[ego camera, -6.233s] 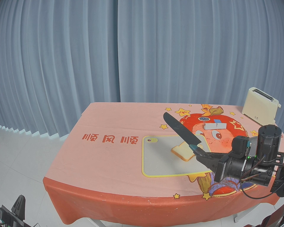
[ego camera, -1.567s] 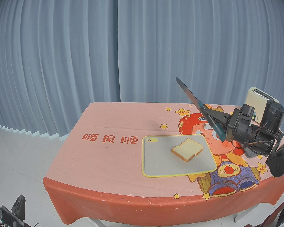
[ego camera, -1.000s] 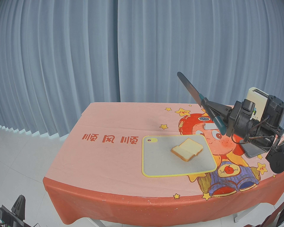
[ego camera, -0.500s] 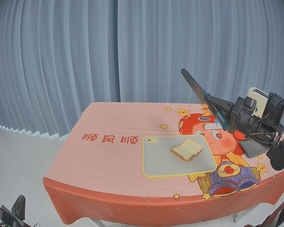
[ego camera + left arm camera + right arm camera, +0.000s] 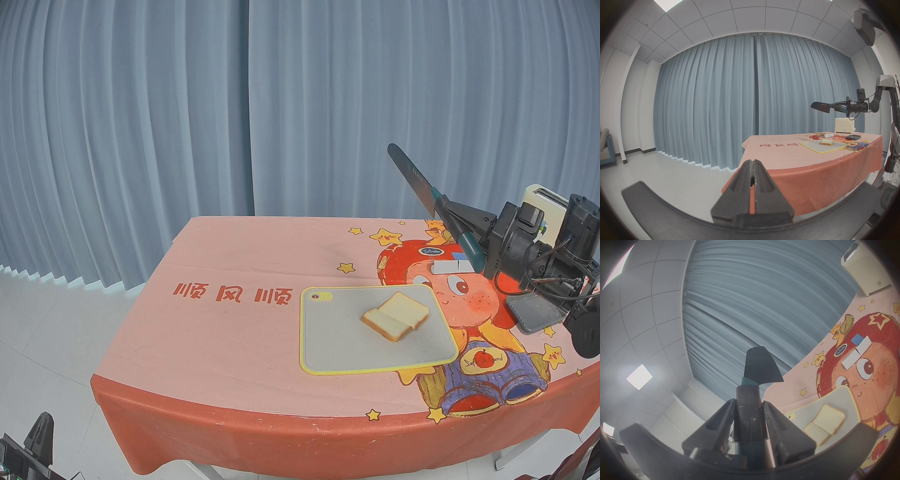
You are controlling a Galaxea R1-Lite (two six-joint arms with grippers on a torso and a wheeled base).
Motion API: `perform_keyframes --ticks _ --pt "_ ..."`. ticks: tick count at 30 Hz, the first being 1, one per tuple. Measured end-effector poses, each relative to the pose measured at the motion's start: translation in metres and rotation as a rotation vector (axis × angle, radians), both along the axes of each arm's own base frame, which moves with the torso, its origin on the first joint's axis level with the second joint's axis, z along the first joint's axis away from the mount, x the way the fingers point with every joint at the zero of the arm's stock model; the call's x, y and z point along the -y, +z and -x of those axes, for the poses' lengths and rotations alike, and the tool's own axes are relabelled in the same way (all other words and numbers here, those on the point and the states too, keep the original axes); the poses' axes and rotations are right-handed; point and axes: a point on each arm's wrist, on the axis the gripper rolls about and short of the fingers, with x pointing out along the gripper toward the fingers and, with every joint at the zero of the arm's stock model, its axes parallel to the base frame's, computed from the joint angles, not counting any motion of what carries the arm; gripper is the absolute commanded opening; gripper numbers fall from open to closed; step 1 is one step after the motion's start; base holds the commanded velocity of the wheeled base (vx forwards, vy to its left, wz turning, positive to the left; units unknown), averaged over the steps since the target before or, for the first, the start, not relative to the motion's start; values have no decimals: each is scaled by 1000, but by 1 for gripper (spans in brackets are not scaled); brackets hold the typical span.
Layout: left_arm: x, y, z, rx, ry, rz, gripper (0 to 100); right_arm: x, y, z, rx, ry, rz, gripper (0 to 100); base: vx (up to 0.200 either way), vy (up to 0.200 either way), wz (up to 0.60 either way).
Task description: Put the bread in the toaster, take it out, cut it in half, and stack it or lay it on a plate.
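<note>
The bread lies as two halves [image 5: 395, 316] on the grey, yellow-rimmed cutting board [image 5: 331, 344], the near half [image 5: 384, 325] just in front of the far half [image 5: 406, 309]. My right gripper [image 5: 451, 220] hangs above the table's right side, shut on the teal handle of a black knife [image 5: 412, 178] whose blade points up and to the left. The right wrist view shows that gripper [image 5: 749, 405] shut on the handle, the blade [image 5: 761, 365] and the bread [image 5: 823, 424]. Behind the right arm stands the cream toaster [image 5: 545, 199]. My left gripper [image 5: 752, 164] is shut on nothing, low and well to the left of the table.
A dark grey flat pad [image 5: 531, 312] lies on the tablecloth right of the board. Small white and blue blocks [image 5: 455, 265] sit behind the board. The orange-clothed table [image 5: 237, 350] has free room on its left half. Curtains hang behind.
The right arm has lifted the knife off the bread and carried it up and to the right. The slice now lies as two parted halves. The grey pad has come into view.
</note>
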Motion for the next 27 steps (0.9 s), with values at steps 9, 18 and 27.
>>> perform_keyframes --ticks 9,18,27 --pt "0 0 0 0 0 0 0 4 2 -3 5 -17 -3 0 0 0 0" --pt "0 0 0 0 0 0 0 6 4 -5 13 -27 -6 0 0 0 0" --pt "0 0 0 0 0 0 0 10 5 -8 18 -42 -7 0 0 0 0"
